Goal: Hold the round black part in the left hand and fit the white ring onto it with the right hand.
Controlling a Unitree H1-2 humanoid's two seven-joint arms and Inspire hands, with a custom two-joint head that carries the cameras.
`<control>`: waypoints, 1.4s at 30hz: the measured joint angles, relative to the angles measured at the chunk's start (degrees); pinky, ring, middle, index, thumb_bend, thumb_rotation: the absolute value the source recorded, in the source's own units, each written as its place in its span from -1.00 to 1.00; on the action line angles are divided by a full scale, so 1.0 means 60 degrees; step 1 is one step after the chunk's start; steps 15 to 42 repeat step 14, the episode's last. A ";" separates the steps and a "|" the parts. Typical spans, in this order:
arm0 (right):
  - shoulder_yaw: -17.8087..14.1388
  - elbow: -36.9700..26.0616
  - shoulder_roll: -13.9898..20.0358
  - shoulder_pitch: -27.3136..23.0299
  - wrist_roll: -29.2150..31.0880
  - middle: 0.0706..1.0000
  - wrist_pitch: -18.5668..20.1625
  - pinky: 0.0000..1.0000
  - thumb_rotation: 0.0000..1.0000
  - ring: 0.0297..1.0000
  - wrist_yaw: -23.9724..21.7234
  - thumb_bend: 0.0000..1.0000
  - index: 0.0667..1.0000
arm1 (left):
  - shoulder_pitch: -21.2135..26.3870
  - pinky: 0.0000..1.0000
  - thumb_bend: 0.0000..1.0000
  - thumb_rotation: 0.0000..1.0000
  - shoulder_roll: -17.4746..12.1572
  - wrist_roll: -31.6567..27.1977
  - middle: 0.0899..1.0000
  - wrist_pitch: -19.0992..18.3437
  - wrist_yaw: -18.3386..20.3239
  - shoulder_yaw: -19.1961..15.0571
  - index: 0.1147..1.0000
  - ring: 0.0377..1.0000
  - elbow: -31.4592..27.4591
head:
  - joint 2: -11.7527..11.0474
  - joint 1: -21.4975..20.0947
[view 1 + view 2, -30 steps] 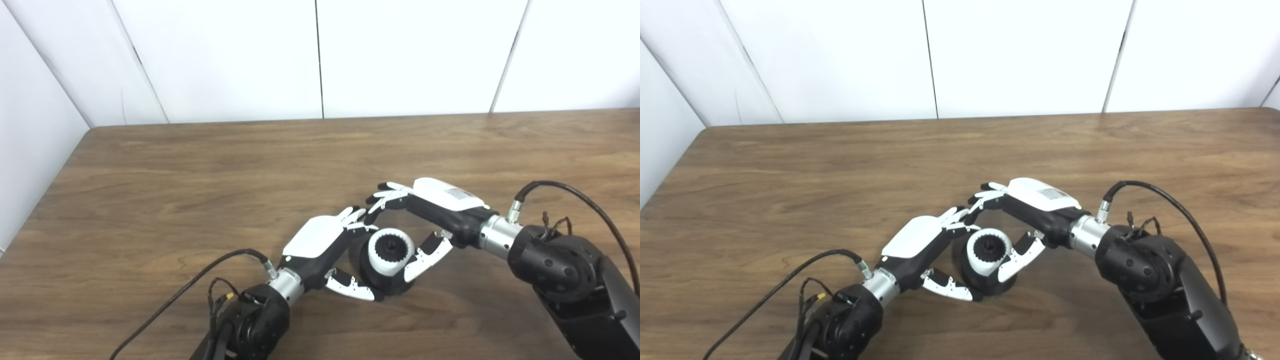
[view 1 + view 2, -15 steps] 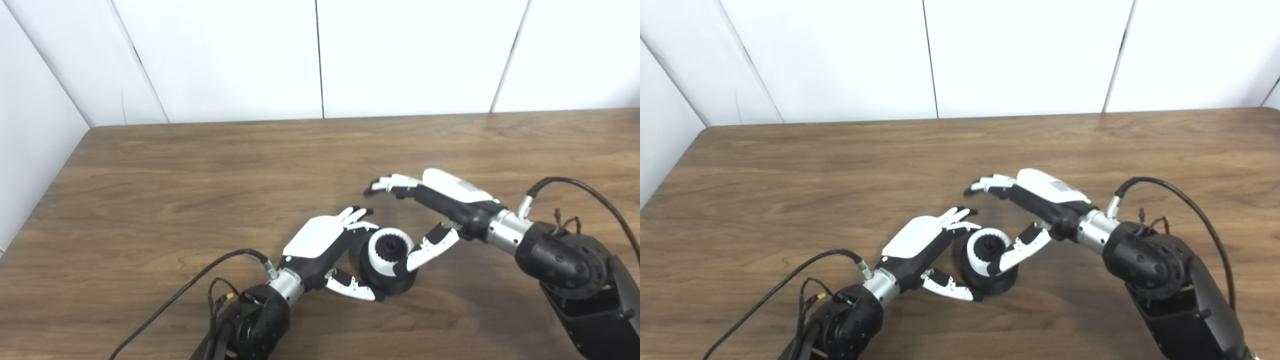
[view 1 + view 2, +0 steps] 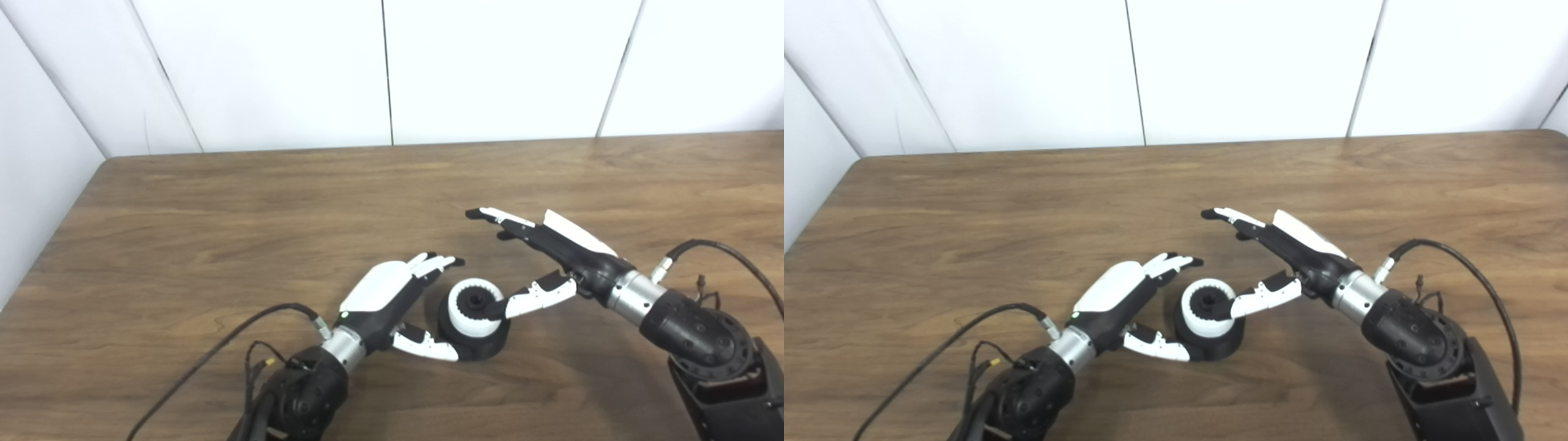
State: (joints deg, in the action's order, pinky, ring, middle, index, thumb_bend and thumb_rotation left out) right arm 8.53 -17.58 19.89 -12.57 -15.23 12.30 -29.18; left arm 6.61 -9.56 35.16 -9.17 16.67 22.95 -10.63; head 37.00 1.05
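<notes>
Wood-grain table (image 3: 245, 202), matt black part (image 3: 484, 348), ridged white ring (image 3: 460, 312)

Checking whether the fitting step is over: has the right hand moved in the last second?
Yes. The right hand has opened and drawn back to the right, away from the white ring, which sits on the round black part.

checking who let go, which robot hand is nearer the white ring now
Left. The left robot hand sits right beside the white ring, fingers apart around the black part. The right robot hand is open, only its thumb reaching over the ring.
</notes>
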 measured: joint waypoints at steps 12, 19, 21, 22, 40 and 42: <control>-0.1295 0.0678 -0.1631 0.1062 0.1155 0.92 0.0092 0.77 0.92 0.90 0.2000 0.02 0.88 | -0.1069 0.74 0.34 1.00 0.0758 -0.1611 0.91 0.0642 -0.1159 -0.1168 0.98 0.85 0.0037 | -0.0058 -0.0088; -0.1399 0.0713 -0.1748 0.1060 0.1324 0.94 0.0090 0.86 0.97 0.93 0.2146 -0.02 0.90 | -0.1181 0.77 0.31 1.00 0.0922 -0.1808 0.92 0.0922 -0.1393 -0.1351 0.98 0.87 0.0204 | -0.0088 -0.0088; -0.1399 0.0713 -0.1748 0.1060 0.1324 0.94 0.0090 0.86 0.97 0.93 0.2146 -0.02 0.90 | -0.1181 0.77 0.31 1.00 0.0922 -0.1808 0.92 0.0922 -0.1393 -0.1351 0.98 0.87 0.0204 | -0.0088 -0.0088; -0.1399 0.0713 -0.1748 0.1060 0.1324 0.94 0.0090 0.86 0.97 0.93 0.2146 -0.02 0.90 | -0.1181 0.77 0.31 1.00 0.0922 -0.1808 0.92 0.0922 -0.1393 -0.1351 0.98 0.87 0.0204 | -0.0088 -0.0088; -0.1399 0.0713 -0.1748 0.1060 0.1324 0.94 0.0090 0.86 0.97 0.93 0.2146 -0.02 0.90 | -0.1181 0.77 0.31 1.00 0.0922 -0.1808 0.92 0.0922 -0.1393 -0.1351 0.98 0.87 0.0204 | -0.0088 -0.0088; -0.1399 0.0713 -0.1748 0.1060 0.1324 0.94 0.0090 0.86 0.97 0.93 0.2146 -0.02 0.90 | -0.1181 0.77 0.31 1.00 0.0922 -0.1808 0.92 0.0922 -0.1393 -0.1351 0.98 0.87 0.0204 | -0.0088 -0.0088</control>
